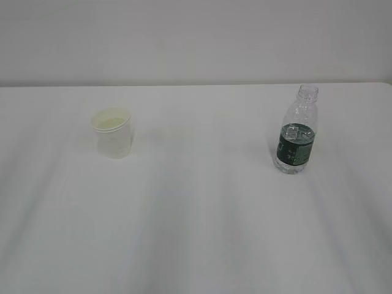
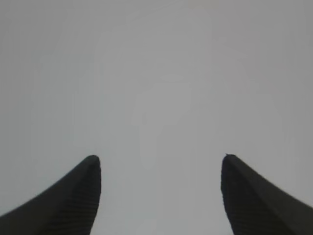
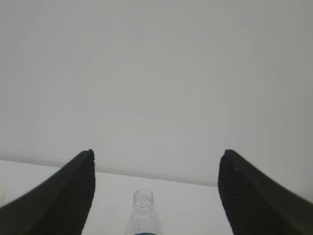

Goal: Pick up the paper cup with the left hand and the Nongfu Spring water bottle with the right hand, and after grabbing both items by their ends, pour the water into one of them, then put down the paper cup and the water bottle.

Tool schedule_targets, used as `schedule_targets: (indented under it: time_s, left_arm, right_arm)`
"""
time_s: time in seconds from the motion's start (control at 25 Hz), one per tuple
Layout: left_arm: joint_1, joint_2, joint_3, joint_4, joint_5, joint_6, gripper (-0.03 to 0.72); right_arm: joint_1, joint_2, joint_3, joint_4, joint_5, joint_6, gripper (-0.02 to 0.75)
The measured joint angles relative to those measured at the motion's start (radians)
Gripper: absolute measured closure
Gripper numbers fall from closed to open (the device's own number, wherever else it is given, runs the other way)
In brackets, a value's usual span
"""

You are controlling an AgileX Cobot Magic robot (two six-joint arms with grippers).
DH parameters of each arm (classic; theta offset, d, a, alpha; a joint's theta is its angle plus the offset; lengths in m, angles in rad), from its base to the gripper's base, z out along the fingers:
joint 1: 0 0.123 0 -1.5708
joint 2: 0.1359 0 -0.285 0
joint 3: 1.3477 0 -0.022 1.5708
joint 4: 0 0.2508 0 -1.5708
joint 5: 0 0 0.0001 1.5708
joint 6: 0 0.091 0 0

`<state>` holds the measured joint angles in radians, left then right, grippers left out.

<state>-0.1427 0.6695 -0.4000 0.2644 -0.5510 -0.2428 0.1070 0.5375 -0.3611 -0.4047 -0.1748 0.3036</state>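
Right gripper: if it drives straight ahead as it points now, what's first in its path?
Probably nothing nearby: the right gripper is open, aimed above the Nongfu Spring water bottle, whose neck sits low between the fingers. Beyond is blank wall; depth unclear.

L grip (image 2: 159,196) wide apart, empty | R grip (image 3: 156,191) same

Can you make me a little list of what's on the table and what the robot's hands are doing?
table: white table, pale wall behind
paper cup: paper cup upright on the left, off-white, untouched
bottle: water bottle upright on the right, clear, dark green label, no cap
cup and bottle: well apart, not touching
left gripper: left gripper jaws open, holding nothing, only a blank pale surface ahead
right gripper: right gripper jaws open, holding nothing, the bottle's neck ahead of it
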Motion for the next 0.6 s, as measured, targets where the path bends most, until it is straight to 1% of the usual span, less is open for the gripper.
schedule_targets:
  time_s: [0.16, 0.6]
  left_arm:
    - [0.0, -0.099, 0.0, 0.0, 0.107, 0.0, 0.139]
    - [-0.002, -0.373, 0.0, -0.002, 0.392, 0.0, 0.15]
  right_arm:
    - [0.0, -0.04, -0.016, 0.0, 0.073, 0.012, 0.149]
    - [0.0, -0.18, -0.171, 0.008, 0.368, 0.019, 0.15]
